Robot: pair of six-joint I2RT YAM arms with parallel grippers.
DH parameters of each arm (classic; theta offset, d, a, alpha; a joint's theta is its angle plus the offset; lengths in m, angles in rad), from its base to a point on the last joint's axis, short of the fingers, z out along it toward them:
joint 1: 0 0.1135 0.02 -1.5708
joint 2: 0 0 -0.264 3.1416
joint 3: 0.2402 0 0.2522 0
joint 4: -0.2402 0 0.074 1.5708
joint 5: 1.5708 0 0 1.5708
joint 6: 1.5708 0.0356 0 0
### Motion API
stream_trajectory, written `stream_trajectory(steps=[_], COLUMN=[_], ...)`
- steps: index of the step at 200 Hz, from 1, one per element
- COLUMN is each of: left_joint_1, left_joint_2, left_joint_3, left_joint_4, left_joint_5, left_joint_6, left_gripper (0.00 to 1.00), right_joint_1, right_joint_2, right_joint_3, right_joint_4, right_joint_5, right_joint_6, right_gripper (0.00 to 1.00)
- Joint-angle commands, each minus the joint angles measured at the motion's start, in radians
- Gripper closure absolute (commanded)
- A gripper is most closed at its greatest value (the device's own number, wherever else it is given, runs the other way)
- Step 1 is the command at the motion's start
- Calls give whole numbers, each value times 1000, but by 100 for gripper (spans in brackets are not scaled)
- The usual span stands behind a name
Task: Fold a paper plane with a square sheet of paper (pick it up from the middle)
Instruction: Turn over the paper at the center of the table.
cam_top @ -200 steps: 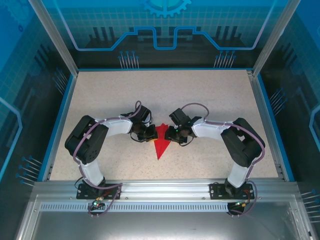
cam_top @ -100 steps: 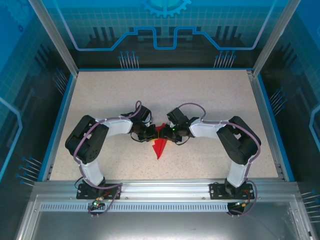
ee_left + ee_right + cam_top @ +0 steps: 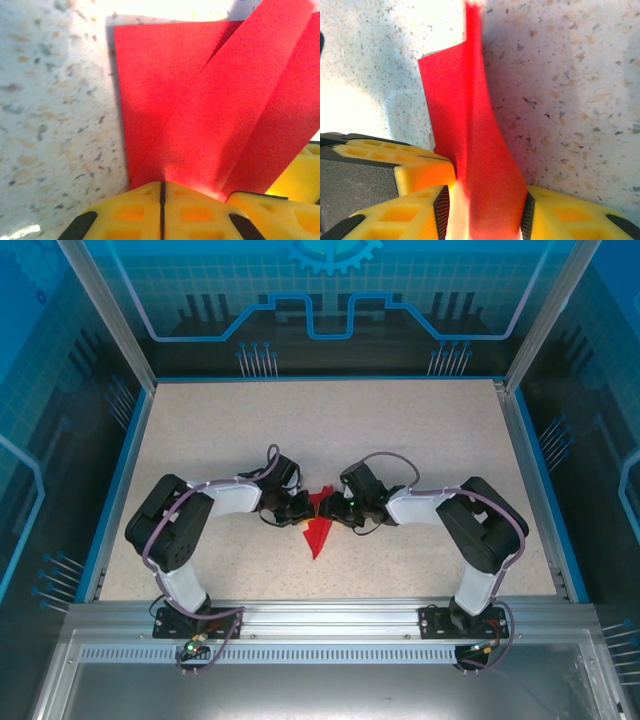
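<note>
A bright red paper plane (image 3: 318,532) is lying on a speckled beige tabletop (image 3: 400,430), caught between two robot pincers reaching in from either side. From above, the paper is showing as a narrow pointed dart. Its tip is pointing toward the arm bases and its wider end is sitting between the two pincers. The left pincer (image 3: 303,517) is pressing against the left side of that wider end, and the right pincer (image 3: 338,515) is meeting it from the right, so the two are nearly facing each other across the paper. From the left wrist, the left pincer's yellow fingers (image 3: 135,210) are sitting fully together with only a thin seam between them, pinching the paper's edge. Plain, unmarked red layers are fanning away from those fingertips with straight diagonal creases, and a lower flap is lying flat on the tabletop. From the right wrist, the right pincer is standing partly open, its yellow fingers (image 3: 560,215) straddling an upright, slightly curved red flap. The flap is leaning against one pad while a sliver of gap is showing beside the other, so this pincer is not clamping the paper.
</note>
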Motion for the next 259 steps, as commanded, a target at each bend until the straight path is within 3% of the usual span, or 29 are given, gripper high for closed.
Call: stream_trajectory(steps=[1,153,198,259], left_joint_1=[9,11,10,11], left_joint_2=[-34,-63,-69,-64], left_joint_3=[-30,-22,-24,-26], left_joint_4=[-33,-62,-68,-61], left_joint_5=[-46,-82,-83,-82], left_joint_6=[-26,-34,-32,-37], left_gripper=[90,89,89,89], right_joint_1=[-1,-19,-19,-16], right_joint_2=[-29,-100,-139,-89], right_joint_3=[-45,-147,-189,-225], right_joint_4=[67,212,225,408], right_joint_5=[-34,-79,-43,-75], right_joint_6=[14,66,85,161], right_gripper=[56,55,53,52])
